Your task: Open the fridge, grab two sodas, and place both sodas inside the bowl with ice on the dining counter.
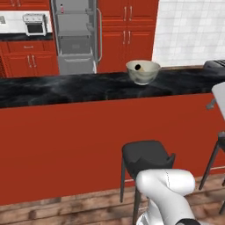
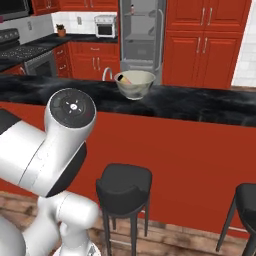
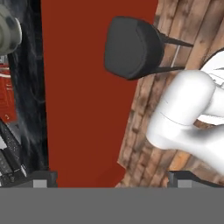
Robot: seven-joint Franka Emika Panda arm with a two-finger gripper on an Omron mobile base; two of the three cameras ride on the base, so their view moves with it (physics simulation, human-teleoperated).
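Dark fingertips of the tool stand far apart at the two lower corners of the hand view, spread wide with nothing between them; past them lie the plain red front panel and the wooden floor, with a black stool beside the panel. In both base views the robot's white arm rises at the bottom edge, close to that stool and on the near side of the dining worktop, a long black marble top with white veins. On this worktop, toward its far edge, stands the pale greenish-white bowl, upright, and something small with a dark end and a pale orange body lies inside it, leaning on the wall; it is too small to name for sure. Beyond the worktop the grey fridge stands open between red cabinets, its grey shelves and bottom drawer on show, and a small slim bottle stands on the top shelf. Left of the fridge a white toaster oven sits on a black-topped counter with red drawers.
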